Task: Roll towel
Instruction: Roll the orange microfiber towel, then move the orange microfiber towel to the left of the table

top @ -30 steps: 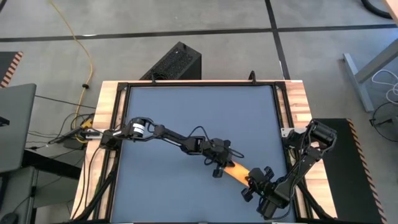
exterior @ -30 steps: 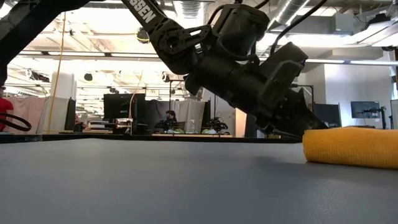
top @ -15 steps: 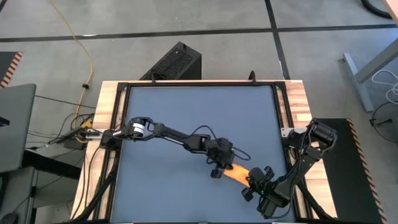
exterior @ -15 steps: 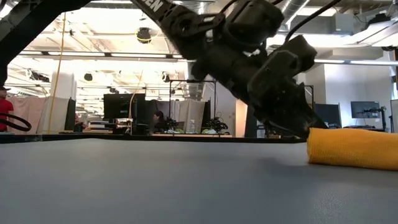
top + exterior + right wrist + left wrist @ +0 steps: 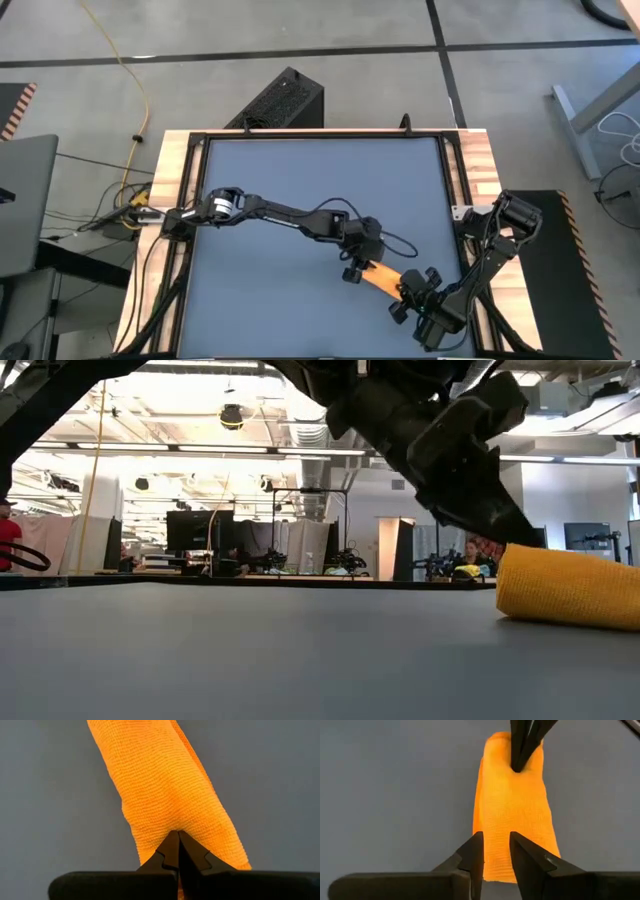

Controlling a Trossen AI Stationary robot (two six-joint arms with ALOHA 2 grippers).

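Note:
The towel (image 5: 385, 277) lies rolled into a short orange-yellow roll on the dark blue table (image 5: 300, 180), near its right front corner. The low view shows the roll's end (image 5: 560, 590). My left gripper (image 5: 496, 852) is open by a narrow gap, slanting down just over one end of the roll (image 5: 512, 815). My right gripper (image 5: 177, 840) is shut at the roll's other end (image 5: 170, 785) and also shows far off in the left wrist view (image 5: 520, 750). My left gripper stands with its fingertips (image 5: 512, 538) right at the upper edge of the roll's end; I cannot tell whether they touch it. My right gripper has its shut fingertips on the top of the roll near its end (image 5: 175, 827), slanting down from the table's near right. The cloth puckers in at the tips. The roll lies flat on the table.
A wooden frame with black rails (image 5: 175, 200) borders the table. Most of the blue surface to the left of and beyond the roll is bare. A black box (image 5: 280, 100) stands on the floor behind the far edge.
My left gripper has risen from the table beside the roll, tipped more steeply down and opened a little, letting go of the roll's end. That end now stands taller in the low view. The roll stays in place.

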